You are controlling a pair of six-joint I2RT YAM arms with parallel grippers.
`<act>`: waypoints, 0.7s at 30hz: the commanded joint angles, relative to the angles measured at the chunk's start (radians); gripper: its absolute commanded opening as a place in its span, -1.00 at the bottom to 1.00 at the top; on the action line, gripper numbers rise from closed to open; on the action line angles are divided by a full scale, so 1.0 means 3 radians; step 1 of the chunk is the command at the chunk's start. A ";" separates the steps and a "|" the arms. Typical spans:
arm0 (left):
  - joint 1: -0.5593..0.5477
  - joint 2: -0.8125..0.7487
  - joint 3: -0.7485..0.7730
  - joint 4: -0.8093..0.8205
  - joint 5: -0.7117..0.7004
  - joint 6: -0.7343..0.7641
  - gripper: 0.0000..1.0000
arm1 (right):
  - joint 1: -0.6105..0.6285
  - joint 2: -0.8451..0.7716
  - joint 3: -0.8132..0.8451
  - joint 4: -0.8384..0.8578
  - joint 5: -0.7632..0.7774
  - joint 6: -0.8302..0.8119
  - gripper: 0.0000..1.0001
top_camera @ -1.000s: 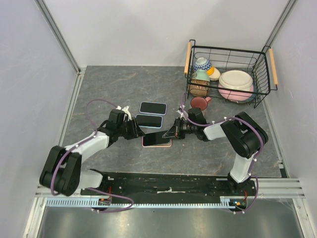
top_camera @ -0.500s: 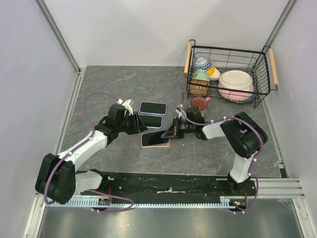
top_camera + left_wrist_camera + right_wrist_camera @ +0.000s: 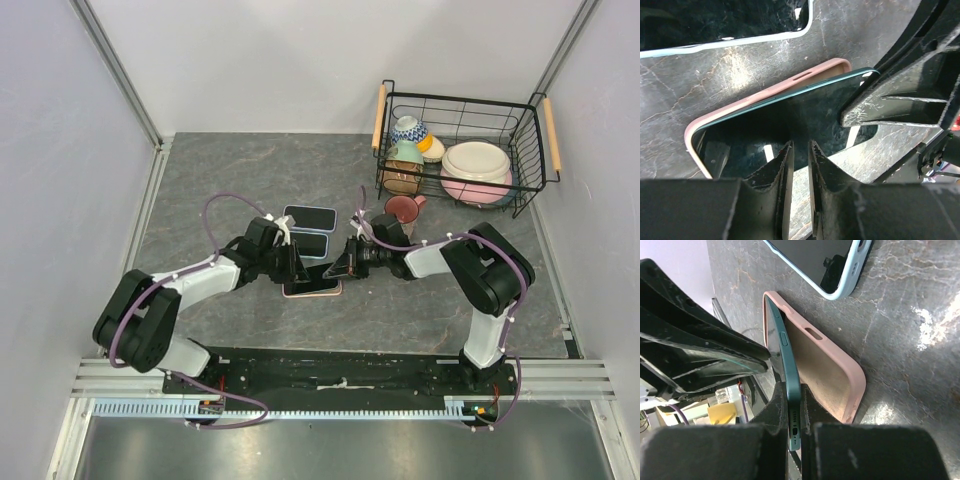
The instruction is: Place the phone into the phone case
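Observation:
A dark green phone (image 3: pixel 785 350) is tilted, with its far end inside a pink case (image 3: pixel 825 370) that lies open side up on the table. My right gripper (image 3: pixel 794 390) is shut on the phone's raised end, by the charging port. In the top view the phone (image 3: pixel 318 274) and the case (image 3: pixel 310 294) lie between the two grippers. My left gripper (image 3: pixel 800 146) is nearly shut and empty, its tips just over the phone's screen (image 3: pixel 790 115) at the low end, beside the case rim (image 3: pixel 765 90). I cannot tell if they touch the screen.
Two other phones in cases lie just behind, one light blue (image 3: pixel 308 216) and one farther back. A pink mug (image 3: pixel 403 209) stands behind my right gripper. A wire basket (image 3: pixel 455 98) of bowls and plates stands at the back right.
My left gripper has moved right and nearer, onto the phone's low end. My right gripper has kept hold of the phone and barely moved.

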 commanded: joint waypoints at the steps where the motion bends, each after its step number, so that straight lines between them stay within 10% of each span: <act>1: -0.0056 0.0188 0.0153 0.0205 0.0100 -0.0107 -0.53 | 0.0296 0.0331 -0.0056 -0.0918 0.0772 -0.0527 -1.00; 21: -0.0148 0.0704 0.0199 0.0313 0.0156 -0.0234 -0.64 | 0.0515 0.0551 0.0296 -0.1823 0.1416 -0.1018 -0.93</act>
